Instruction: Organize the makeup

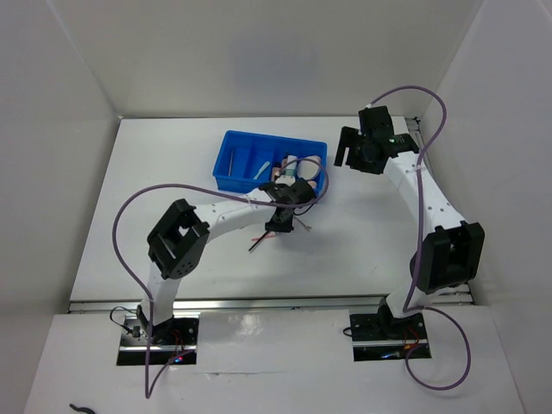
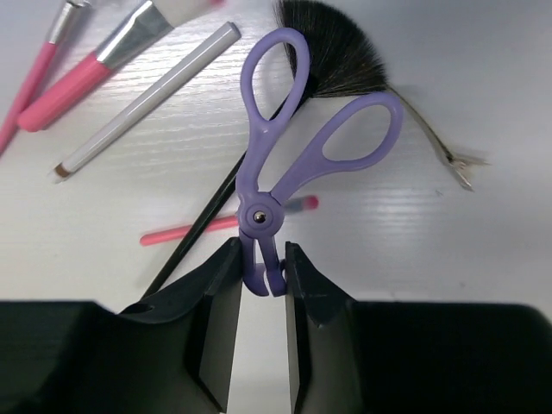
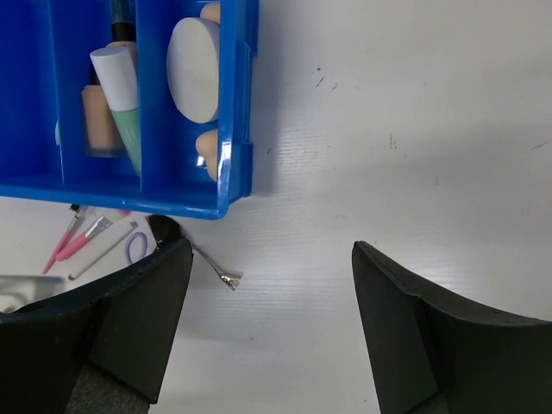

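On the surface (image 2: 431,250), right of the pink brushes (image 2: 65,90), lies the purple curler (image 2: 257,217): probably light, stiff, slick and hinged, best pinched near its pivot. The left hand (image 2: 261,259) straddles its tip; whether it grips cannot be told. The right hand (image 3: 272,259) gapes empty.

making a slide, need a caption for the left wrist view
left claw straddling the tip of a purple plastic scissor-handled tool lying across a black fan brush on the white table

Bright even light, soft shadows; top cam poss. grainy.
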Motion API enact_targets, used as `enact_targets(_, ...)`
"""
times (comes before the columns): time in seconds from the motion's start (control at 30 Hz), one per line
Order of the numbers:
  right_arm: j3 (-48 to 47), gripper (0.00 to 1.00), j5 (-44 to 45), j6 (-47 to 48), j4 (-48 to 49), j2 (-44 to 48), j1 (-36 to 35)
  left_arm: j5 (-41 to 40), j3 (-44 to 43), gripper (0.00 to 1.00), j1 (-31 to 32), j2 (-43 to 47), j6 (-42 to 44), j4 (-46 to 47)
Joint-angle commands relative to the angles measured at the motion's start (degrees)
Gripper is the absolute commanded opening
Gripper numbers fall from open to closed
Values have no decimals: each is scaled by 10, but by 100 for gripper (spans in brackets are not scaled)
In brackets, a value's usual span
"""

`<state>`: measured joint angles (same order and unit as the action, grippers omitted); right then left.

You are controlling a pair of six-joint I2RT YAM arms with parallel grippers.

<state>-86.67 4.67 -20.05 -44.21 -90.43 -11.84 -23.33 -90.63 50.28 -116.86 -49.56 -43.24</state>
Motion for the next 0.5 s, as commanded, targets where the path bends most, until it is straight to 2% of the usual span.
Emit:
enact_targets(0.0, -19, 82, -4, 5, -2, 6, 3, -12, -6, 34, 1, 65, -2, -25)
enact_targets(0.23, -19, 82, -4, 5, 4, 6, 3, -24, -24, 30, 1, 98, 16, -50)
enact_targets(0.37, -19, 82, -4, 5, 4, 6, 3, 7, -44, 30, -24, 116, 10, -57)
enact_targets(0.47, -19, 82, 2, 5, 4, 6, 3, -6, -67, 30, -45, 124, 16, -57)
